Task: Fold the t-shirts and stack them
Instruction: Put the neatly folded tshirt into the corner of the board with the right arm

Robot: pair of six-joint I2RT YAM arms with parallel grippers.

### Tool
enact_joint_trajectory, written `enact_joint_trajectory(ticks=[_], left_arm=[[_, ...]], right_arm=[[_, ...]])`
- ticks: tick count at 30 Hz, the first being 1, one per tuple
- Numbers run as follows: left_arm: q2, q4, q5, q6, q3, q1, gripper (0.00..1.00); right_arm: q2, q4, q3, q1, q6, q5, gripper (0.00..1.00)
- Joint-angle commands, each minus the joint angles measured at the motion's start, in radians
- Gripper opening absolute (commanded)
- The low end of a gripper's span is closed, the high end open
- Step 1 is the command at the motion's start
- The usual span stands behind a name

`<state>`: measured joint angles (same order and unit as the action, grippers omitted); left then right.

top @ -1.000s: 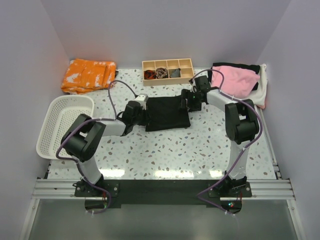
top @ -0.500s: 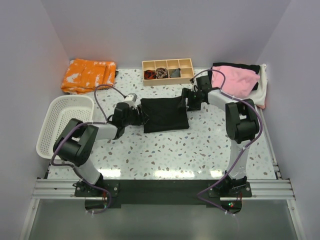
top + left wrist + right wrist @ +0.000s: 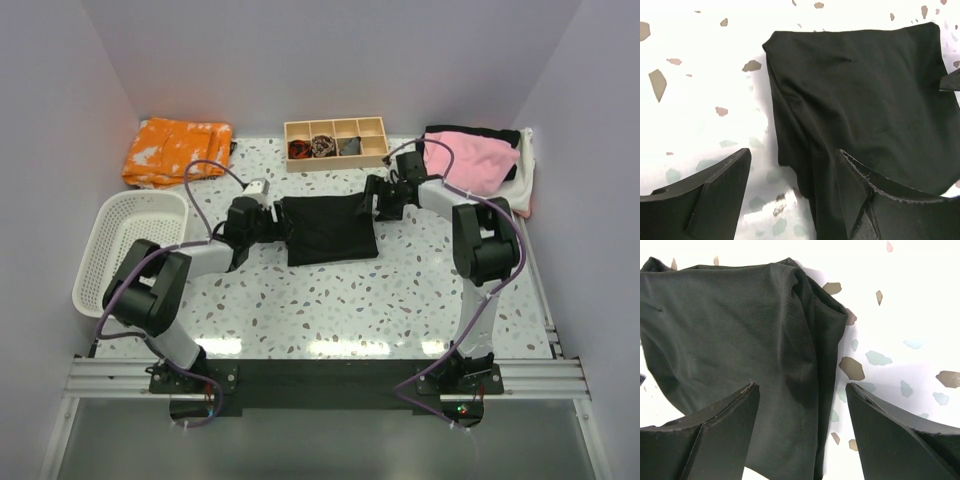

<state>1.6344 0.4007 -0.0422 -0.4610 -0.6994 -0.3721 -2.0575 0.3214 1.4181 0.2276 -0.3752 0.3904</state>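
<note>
A folded black t-shirt [image 3: 330, 228] lies flat on the speckled table between the two arms. My left gripper [image 3: 268, 218] is at its left edge, jaws open, with the shirt's rumpled left edge [image 3: 805, 150] lying loose between the fingers. My right gripper [image 3: 384, 199] is over the shirt's upper right corner, also open, straddling the folded right edge [image 3: 815, 370] without pinching it. More t-shirts, a pink one [image 3: 472, 160] on top of black and white ones, are piled at the back right.
An orange patterned cloth [image 3: 176, 150] lies at the back left. A white basket [image 3: 100, 270] stands at the left edge. A wooden divided tray [image 3: 336, 143] with small rolled fabric pieces sits at the back centre.
My left gripper has opened and let go of the black t-shirt's left side, drawing back leftward. The shirt has settled slightly wider and lower. The right gripper has stayed open and nearly still.
</note>
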Motion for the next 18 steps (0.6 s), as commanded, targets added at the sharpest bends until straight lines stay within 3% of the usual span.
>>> enact_joint_trajectory(ticks=[1, 12, 15, 16, 18], left_arm=[[0.079, 0.073, -0.031, 0.016, -0.072, 0.007, 0.73], [0.222, 0.194, -0.146, -0.094, -0.089, 0.007, 0.66], [0.251, 0.242, -0.189, -0.129, -0.075, 0.007, 0.39], [0.257, 0.263, -0.199, -0.140, -0.074, 0.007, 0.24], [0.266, 0.288, -0.220, -0.166, -0.060, 0.007, 0.15]], right_arm=[[-0.049, 0.007, -0.002, -0.007, 0.009, 0.064, 0.75], [-0.105, 0.077, 0.027, 0.082, 0.026, 0.131, 0.75], [-0.131, 0.070, 0.025, 0.093, 0.010, 0.137, 0.74], [-0.135, 0.062, 0.027, 0.093, 0.006, 0.140, 0.73], [-0.141, 0.059, 0.027, 0.093, -0.002, 0.143, 0.71]])
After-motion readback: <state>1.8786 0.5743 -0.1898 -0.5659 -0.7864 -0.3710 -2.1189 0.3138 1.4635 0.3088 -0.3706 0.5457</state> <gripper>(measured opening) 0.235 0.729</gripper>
